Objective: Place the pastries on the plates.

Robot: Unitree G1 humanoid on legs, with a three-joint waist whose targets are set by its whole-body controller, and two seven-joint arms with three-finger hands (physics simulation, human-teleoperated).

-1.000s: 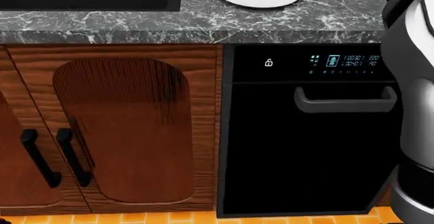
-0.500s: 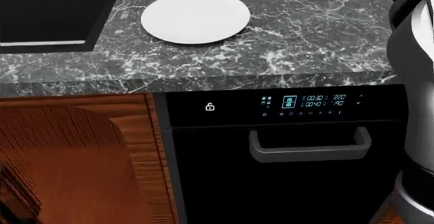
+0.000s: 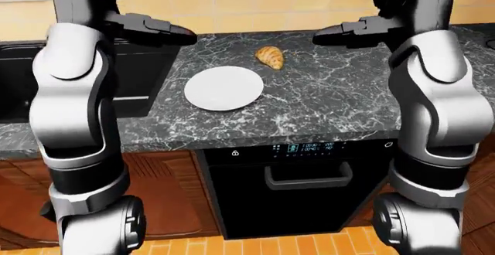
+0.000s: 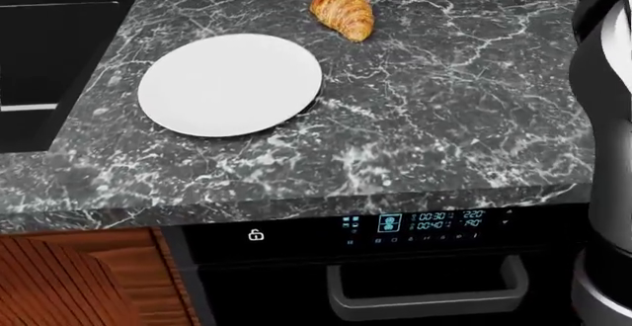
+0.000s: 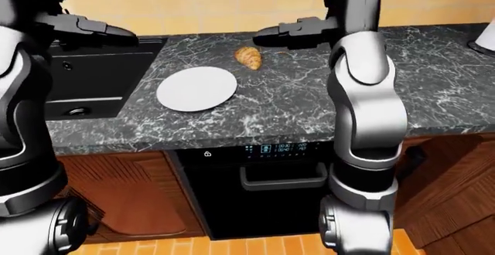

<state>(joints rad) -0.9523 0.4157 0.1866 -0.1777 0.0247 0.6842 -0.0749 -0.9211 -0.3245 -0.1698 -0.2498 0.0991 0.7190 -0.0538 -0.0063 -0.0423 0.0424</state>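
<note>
A golden croissant (image 4: 344, 12) lies on the dark marble counter (image 4: 444, 118), just up and right of an empty white plate (image 4: 229, 83). My left hand (image 3: 172, 32) hovers open above the counter, up and left of the plate, with nothing in it. Level with it, my right hand (image 3: 331, 35) is held open to the right of the croissant, a short gap away and not touching it. In the head view only a dark edge of the right hand shows at the top.
A black sink (image 3: 116, 81) is set into the counter left of the plate. Below the counter sits a black oven (image 4: 424, 281) with a lit panel and grey handle, beside a wooden cabinet door (image 4: 79, 281). A white object (image 5: 486, 35) stands at the far right.
I have moved closer to the counter: cabinet doors and oven slid down the picture, and the plate, then the croissant, came into view. Nothing on the counter moved.
</note>
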